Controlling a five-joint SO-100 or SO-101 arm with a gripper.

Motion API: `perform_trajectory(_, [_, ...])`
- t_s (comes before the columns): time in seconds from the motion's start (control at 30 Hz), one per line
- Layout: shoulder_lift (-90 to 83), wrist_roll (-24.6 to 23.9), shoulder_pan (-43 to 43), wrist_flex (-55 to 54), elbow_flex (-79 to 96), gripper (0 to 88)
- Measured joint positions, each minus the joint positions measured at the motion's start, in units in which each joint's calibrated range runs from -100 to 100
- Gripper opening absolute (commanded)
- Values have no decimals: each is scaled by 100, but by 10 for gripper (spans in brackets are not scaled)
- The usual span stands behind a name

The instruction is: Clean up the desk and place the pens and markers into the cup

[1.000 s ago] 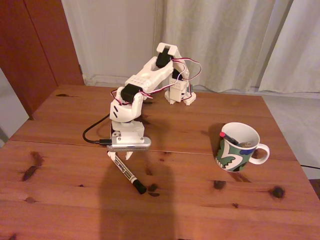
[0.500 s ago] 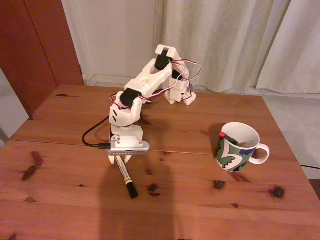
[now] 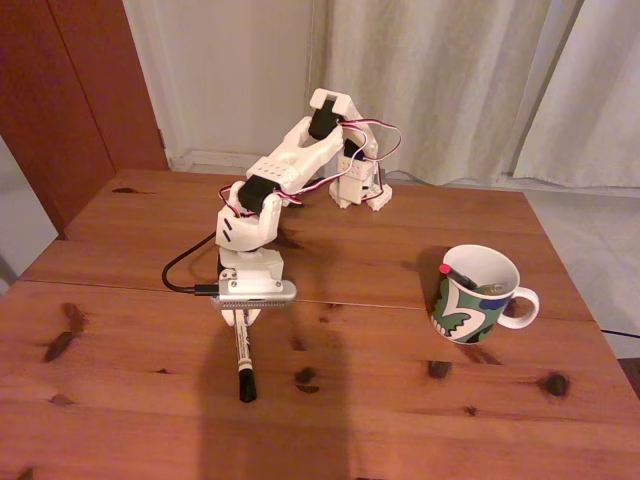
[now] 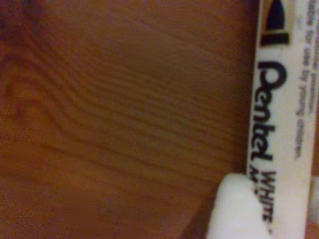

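Gripping the white marker [image 3: 241,358] near its upper end, gripper [image 3: 241,322] pointing down over the desk [image 3: 120,400], jaws closed on the barrel. In the wrist view, marker [image 4: 284,124] upright at the right edge with a white fingertip [image 4: 234,209] against it and printed text legible. Swung since a second ago: black cap then aimed down-right near a dark knot [image 3: 306,379], now hanging almost straight down, left of that knot. Resting unchanged at right, cup [image 3: 470,300] with a black, red-ended pen [image 3: 452,274] inside.
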Motion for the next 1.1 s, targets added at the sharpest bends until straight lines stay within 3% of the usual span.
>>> perform_trajectory(0.3, [-542, -591, -66, 0, 756, 8])
perform_trajectory(0.8, [-4576, -1690, -975, 0, 4628, 8])
perform_trajectory(1.1, [-6305, -2593, -1951, -166, 5028, 8])
